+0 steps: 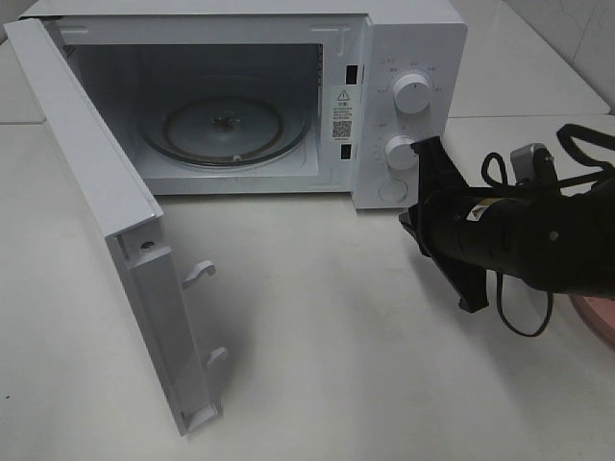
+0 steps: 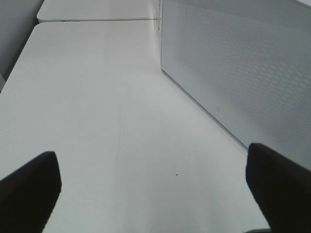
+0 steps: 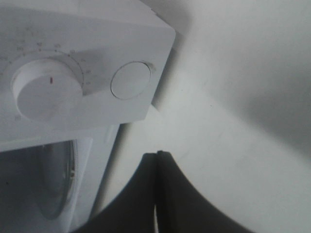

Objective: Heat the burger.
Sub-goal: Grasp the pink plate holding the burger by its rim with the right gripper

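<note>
On the counter (image 1: pixel 336 365): white microwave (image 1: pixel 404 58), door (image 1: pixel 96 192) swung fully open, glass turntable (image 1: pixel 226 130) bare.

Right end effector (image 1: pixel 408 226): fingers pressed together, nothing between them. Tip is just beside the oven's lower front corner, near the round button (image 3: pixel 130 80) under the lower knob (image 1: pixel 401 152); contact cannot be told.

Left end effector (image 2: pixel 150 160): fingers wide apart, holding nothing, above bare counter.

Pink plate (image 1: pixel 601 322): only its edge shows, behind the right arm.

Burger: not visible in any view; location cannot be told.
</note>
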`<state>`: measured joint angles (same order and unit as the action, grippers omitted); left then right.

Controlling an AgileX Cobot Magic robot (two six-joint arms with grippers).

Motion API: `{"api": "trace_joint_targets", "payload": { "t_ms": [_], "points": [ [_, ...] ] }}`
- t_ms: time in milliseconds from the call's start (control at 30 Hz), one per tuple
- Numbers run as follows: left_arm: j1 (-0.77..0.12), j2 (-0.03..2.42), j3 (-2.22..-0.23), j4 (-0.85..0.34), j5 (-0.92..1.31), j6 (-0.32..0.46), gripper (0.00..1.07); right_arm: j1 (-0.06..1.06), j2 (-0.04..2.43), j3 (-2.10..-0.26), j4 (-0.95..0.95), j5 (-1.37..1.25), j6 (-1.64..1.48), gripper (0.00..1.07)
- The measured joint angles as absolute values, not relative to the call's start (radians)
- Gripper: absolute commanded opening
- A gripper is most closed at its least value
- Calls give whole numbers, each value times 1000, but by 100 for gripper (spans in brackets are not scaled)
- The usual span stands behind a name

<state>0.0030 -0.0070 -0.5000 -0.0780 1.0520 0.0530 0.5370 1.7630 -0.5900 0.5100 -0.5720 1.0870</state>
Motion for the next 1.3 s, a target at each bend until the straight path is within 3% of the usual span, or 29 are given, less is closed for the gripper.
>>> {"api": "trace_joint_targets", "payload": {
  "t_ms": [533, 867, 1300],
  "points": [
    [3, -7, -500, -78, 1052, 53, 98, 488, 1617, -622, 474, -149, 614, 3],
    [3, -7, -500, -78, 1052, 53, 98, 426, 1602, -778, 264, 306, 313, 5],
    [3, -7, -500, -78, 1052, 53, 98, 423, 1602, -900, 78, 655, 124, 9]
  ]
}}
